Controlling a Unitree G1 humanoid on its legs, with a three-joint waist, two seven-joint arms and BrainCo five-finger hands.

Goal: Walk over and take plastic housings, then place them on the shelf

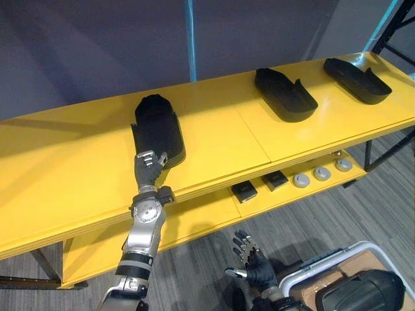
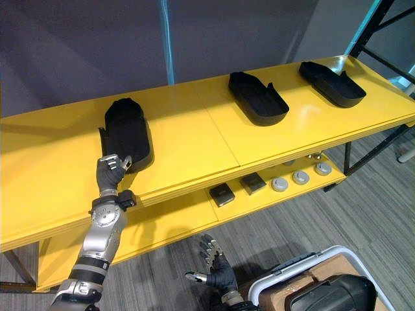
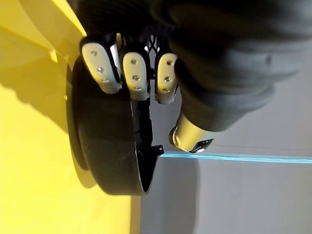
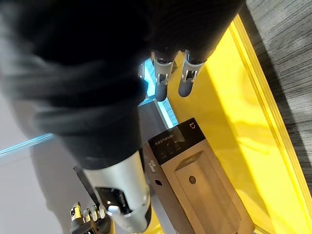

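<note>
Two black plastic housings [image 1: 285, 97] lie on the yellow shelf [image 1: 65, 168]. The left hand [image 1: 149, 168] is at a third housing [image 1: 157, 126] there, closed and empty; the right hand [image 1: 256, 265] hangs spread wide.

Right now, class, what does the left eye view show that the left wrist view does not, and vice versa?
Left eye view, not wrist view: a middle housing and a far housing along the yellow shelf, small parts on the lower shelf, the open right hand by a bin. Left wrist view, not eye view: fingers of the left hand curled in front of the nearest plastic housing. Both: that hand, that housing, the yellow shelf.
</note>
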